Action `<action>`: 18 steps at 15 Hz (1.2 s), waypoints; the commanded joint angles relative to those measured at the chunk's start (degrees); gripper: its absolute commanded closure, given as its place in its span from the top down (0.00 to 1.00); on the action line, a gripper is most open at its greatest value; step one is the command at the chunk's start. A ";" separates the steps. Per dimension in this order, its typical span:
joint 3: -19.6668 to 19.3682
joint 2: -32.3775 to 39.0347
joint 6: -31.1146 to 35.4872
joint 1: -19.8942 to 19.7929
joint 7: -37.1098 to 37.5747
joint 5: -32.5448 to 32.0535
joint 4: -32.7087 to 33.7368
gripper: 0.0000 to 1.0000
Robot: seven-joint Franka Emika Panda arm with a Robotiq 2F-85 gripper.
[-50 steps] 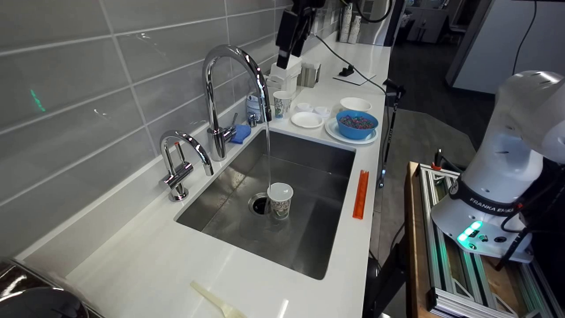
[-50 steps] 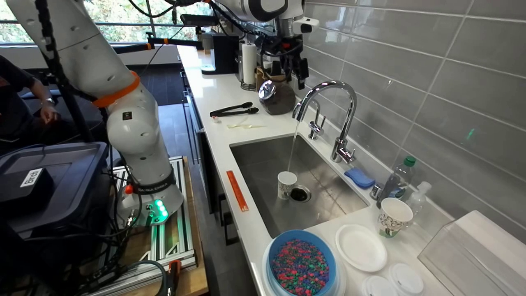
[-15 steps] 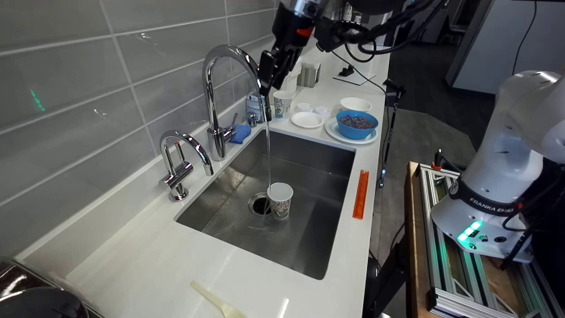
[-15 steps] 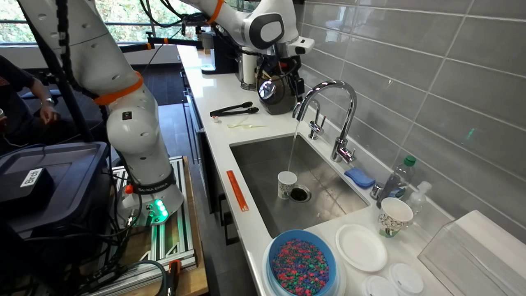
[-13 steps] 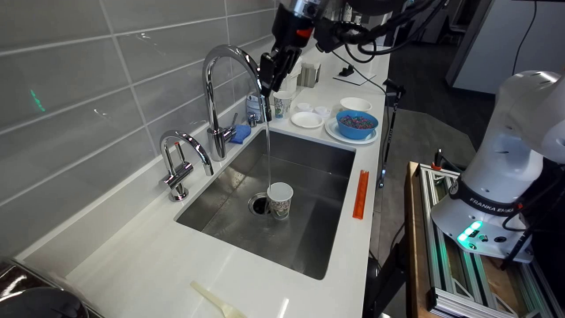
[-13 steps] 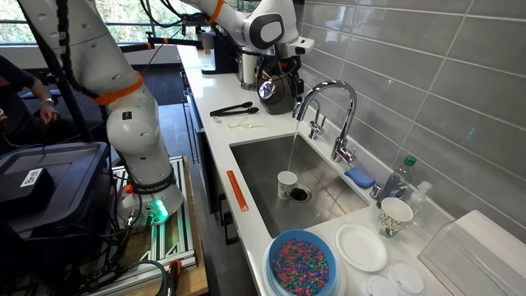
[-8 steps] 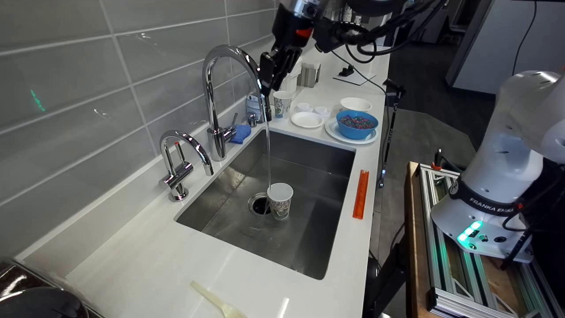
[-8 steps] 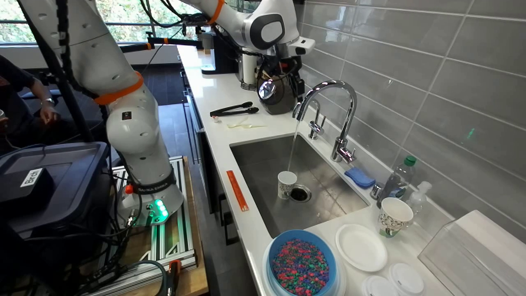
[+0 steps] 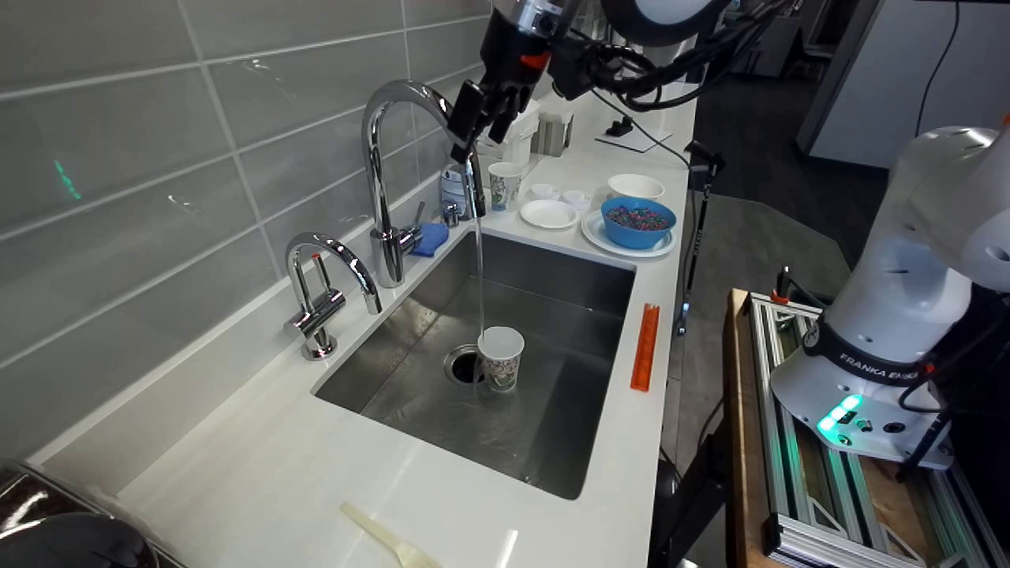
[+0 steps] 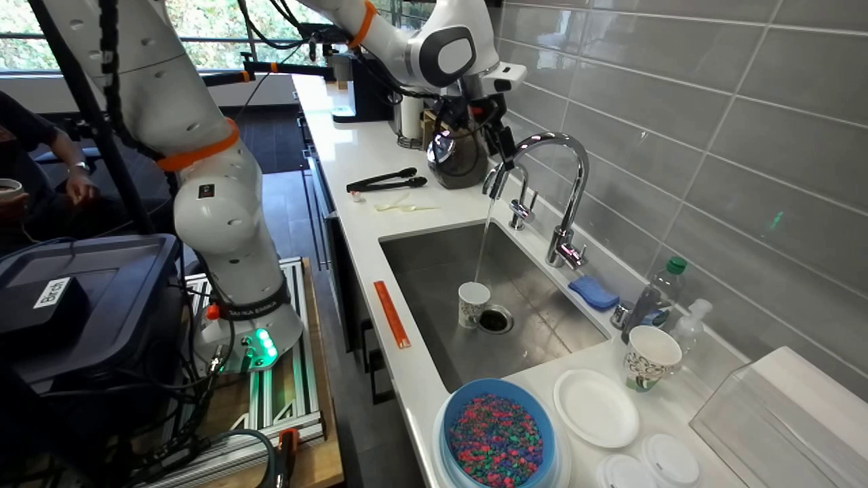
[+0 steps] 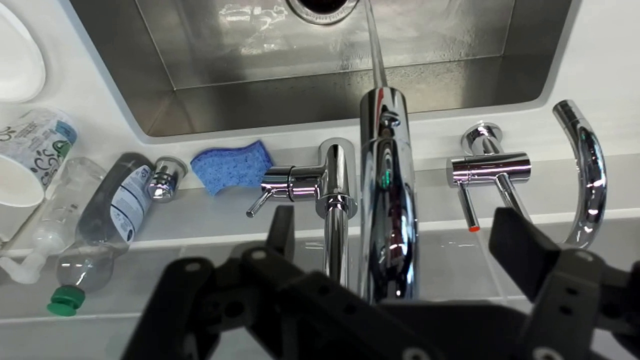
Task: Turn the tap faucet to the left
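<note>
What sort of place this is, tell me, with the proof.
Probably a kitchen or kitchenette; home or office, I cannot tell. It shows in the sink set into the counter, the tap faucet running into it and the blue sponge.

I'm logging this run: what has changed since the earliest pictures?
The open black gripper moved down towards the tall chrome gooseneck faucet; nothing was gripped. A white cup appeared at an exterior view's edge. The faucet, its running water and the white patterned paper cup in the steel sink stayed.
</note>
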 commanded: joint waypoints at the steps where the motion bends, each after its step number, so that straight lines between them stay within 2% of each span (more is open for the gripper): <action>1: 1.16 2.36 1.17 -0.39 2.12 -2.74 0.94 0.75; 2: 1.25 2.69 1.09 -0.27 2.14 -2.95 1.10 0.71; 5: 1.41 3.26 1.05 -0.18 2.22 -3.84 1.48 0.45; 10: 1.16 3.41 0.98 -0.22 2.24 -4.42 1.78 0.08; 18: 0.44 2.48 0.74 -1.43 3.96 -5.39 1.48 0.08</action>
